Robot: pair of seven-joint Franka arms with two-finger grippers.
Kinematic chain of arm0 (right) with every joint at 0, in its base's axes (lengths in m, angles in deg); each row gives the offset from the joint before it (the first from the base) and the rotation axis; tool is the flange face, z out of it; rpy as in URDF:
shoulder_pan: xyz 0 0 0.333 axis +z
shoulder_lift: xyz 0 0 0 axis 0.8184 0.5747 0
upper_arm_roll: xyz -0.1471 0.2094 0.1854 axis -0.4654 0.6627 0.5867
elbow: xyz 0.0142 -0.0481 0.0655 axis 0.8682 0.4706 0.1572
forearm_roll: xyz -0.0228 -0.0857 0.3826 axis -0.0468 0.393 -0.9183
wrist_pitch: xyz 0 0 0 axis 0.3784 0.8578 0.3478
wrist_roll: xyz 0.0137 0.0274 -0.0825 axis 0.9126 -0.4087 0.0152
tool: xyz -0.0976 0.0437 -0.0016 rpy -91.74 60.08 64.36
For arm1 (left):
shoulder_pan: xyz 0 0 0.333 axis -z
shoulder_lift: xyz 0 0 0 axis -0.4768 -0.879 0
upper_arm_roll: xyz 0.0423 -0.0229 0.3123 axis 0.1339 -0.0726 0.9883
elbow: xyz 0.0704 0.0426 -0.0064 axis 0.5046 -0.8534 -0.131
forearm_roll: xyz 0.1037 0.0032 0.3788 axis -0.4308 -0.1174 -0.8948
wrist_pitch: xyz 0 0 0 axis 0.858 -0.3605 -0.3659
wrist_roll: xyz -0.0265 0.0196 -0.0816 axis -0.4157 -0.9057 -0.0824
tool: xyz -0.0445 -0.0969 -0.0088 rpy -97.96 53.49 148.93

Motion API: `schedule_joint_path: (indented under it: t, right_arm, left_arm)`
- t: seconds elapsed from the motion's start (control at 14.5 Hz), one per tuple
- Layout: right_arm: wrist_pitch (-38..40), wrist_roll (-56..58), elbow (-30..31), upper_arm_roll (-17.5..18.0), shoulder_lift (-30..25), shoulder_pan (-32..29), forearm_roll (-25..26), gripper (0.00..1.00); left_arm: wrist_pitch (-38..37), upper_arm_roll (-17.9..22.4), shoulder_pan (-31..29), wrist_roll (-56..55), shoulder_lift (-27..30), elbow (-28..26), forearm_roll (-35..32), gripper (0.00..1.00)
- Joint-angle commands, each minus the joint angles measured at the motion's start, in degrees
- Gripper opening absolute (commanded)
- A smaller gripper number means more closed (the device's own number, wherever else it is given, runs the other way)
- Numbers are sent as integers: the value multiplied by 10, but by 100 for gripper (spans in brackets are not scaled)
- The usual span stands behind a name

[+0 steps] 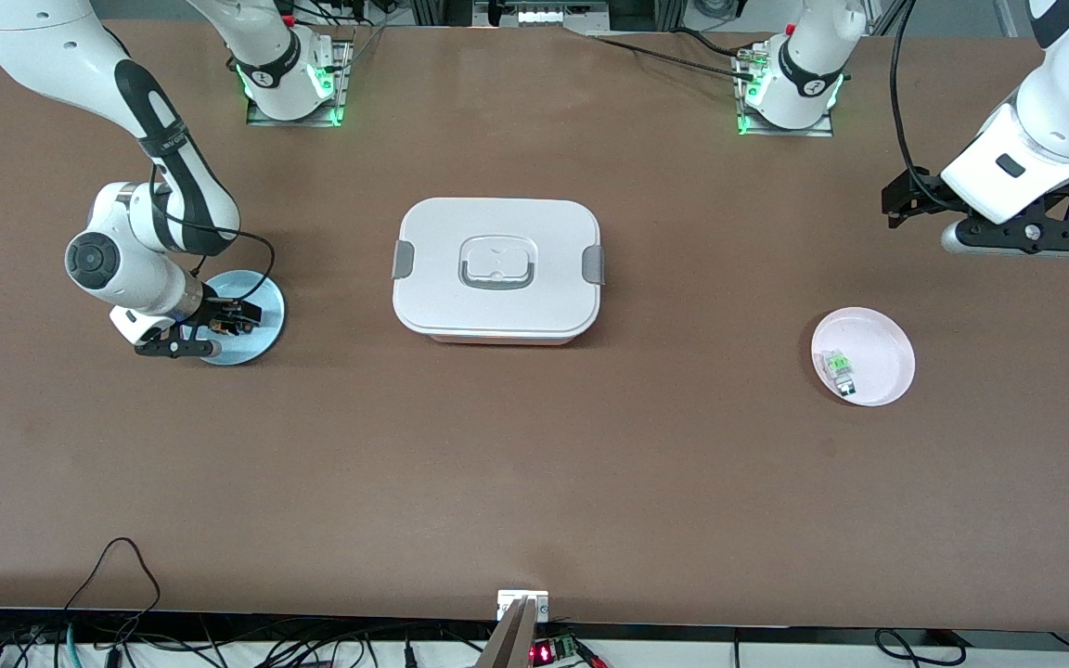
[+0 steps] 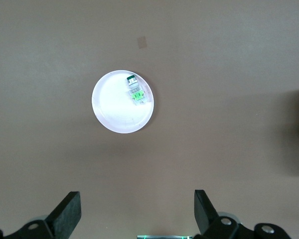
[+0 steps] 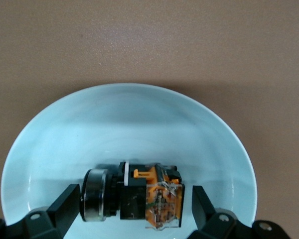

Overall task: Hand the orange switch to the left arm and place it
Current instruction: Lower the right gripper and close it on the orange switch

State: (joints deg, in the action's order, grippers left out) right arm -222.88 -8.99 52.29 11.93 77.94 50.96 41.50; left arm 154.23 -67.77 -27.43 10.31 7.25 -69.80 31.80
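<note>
At the right arm's end of the tabletop [image 1: 534, 482], the right gripper [image 1: 236, 320] is lowered into a pale blue plate [image 1: 261, 348]. Its fingers [image 3: 65, 204] are spread on either side of the orange switch [image 3: 139, 196], which lies on its side in the plate; no contact is seen yet, so the switch is judged not yet grasped. This straddling pose is presumably chosen so that a single closing motion captures the body lengthwise, by its two ends. The switch is shown as a boxy black housing with a round dark metallic collar at one end and a translucent orange block at the other. The plate is smooth, glossy and shallowly dished.

At the middle of the tabletop the box [image 1: 497, 269] is seen: white, matte, rounded-rectangular, with grey side latches and a recessed grey-rimmed handle. It stands between the two plates, so any handover is judged to require passing above or around it.

Toward the left arm's end, a pink-white round plate [image 1: 878, 339] holds a small green-and-clear component [image 1: 839, 369]. The left gripper [image 1: 1022, 232] is held high in the air near that plate, fingers [image 2: 67, 214] released and wide apart with nothing between them; this arm waits, probably to receive the switch. The tabletop is a uniform brown, finely textured mat.
</note>
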Motion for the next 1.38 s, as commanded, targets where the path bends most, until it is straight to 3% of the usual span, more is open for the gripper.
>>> schedule_joint_path:
  t: [0.0, 0.14, 0.21, 0.35, 0.62, 0.9, 1.11, 1.31]
  right_arm:
    - [-2, 26, -10, 4, 7, -6, -8, 76]
    - [3, 79, -22, 4, 7, -6, -9, 47]
    - [3, 94, -22, 3, 7, -8, -10, 38]
    - [3, 97, -23, 3, 7, -9, -14, 32]
    - [3, 108, -23, 6, -6, -9, -13, 29]
    - [19, 167, -23, 18, -57, -9, -20, 29]
    - [59, 177, -24, 46, -104, -9, -62, 29]
    - [136, 222, -65, 67, -130, -8, -151, 29]
  left_arm:
    - [-13, 0, -3, -8, -7, 19, 12, 100]
    - [-13, 0, -3, -8, -8, 19, 12, 100]
    - [-13, 0, -3, -8, -7, 19, 12, 100]
    - [-13, 0, -3, -8, -8, 19, 12, 100]
    - [-13, 0, -3, -8, -8, 19, 12, 100]
    - [-13, 0, -3, -8, -7, 19, 12, 100]
    - [-13, 0, -3, -8, -7, 19, 12, 100]
    - [-13, 0, -3, -8, -8, 19, 12, 100]
